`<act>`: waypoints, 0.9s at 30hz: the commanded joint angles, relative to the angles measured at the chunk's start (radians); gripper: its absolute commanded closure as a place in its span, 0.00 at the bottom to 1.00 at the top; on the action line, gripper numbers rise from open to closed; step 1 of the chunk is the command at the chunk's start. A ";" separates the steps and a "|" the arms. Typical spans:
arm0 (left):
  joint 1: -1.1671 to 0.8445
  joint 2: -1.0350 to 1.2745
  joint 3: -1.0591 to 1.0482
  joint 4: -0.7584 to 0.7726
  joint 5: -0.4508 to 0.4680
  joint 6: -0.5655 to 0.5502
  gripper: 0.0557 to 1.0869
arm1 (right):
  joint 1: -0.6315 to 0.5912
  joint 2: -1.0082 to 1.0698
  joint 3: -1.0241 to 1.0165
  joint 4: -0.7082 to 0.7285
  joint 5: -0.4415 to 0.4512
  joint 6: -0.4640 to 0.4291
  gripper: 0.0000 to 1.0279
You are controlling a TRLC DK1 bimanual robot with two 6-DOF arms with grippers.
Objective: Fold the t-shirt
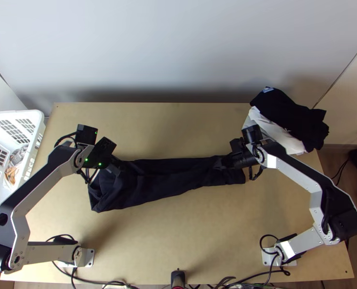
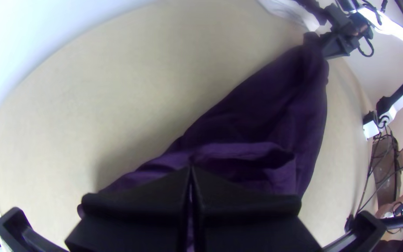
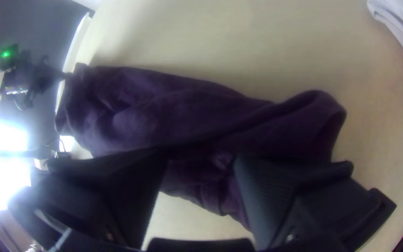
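Saw a white basket point(image 1: 38, 118) beside the table's point(image 1: 178, 241) left edge. Found the left gripper point(image 1: 117, 169) over the t-shirt's point(image 1: 164, 180) left end, with fingers together; could not tell about cloth between them. Traced the t-shirt, bunched lengthwise, across the table's middle. Met the right gripper point(image 1: 219, 164) at its right end, with fingers apart, then white cloth point(image 1: 274, 132) under a black garment point(image 1: 294, 118) at the far right corner.

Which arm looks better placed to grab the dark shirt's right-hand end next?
The right, I'd say: its pincer is open at that end of the shirt, while the left pincer is shut, over at the other end.
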State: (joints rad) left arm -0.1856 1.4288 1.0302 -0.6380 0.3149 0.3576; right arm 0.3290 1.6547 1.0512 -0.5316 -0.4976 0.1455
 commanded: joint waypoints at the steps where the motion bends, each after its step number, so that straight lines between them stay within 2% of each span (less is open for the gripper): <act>1: 0.000 -0.004 -0.001 0.000 0.001 -0.006 0.97 | 0.005 -0.029 -0.010 0.016 0.001 0.005 0.82; 4: 0.002 -0.007 -0.002 0.000 0.001 -0.008 0.97 | 0.002 -0.039 -0.014 0.016 0.001 0.005 0.85; 5: 0.002 -0.007 -0.004 0.000 0.001 -0.008 0.97 | 0.001 -0.044 -0.017 0.018 0.002 0.000 0.96; 6: 0.002 -0.007 -0.002 0.000 0.001 -0.008 0.97 | -0.004 -0.050 -0.019 0.018 0.002 0.000 0.97; 13: 0.006 -0.010 -0.004 -0.002 0.000 -0.006 0.97 | -0.010 -0.164 -0.039 -0.010 0.025 -0.003 0.97; 19: 0.008 -0.010 -0.004 0.000 0.000 -0.006 0.97 | -0.013 -0.302 0.013 -0.146 0.028 -0.030 0.97; 27: -0.005 -0.007 0.004 0.000 0.001 -0.014 0.97 | -0.018 -0.404 0.049 -0.248 0.060 -0.063 0.97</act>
State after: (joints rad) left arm -0.1822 1.4200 1.0267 -0.6388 0.3153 0.3473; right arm 0.3164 1.3319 1.0740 -0.6998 -0.4591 0.1051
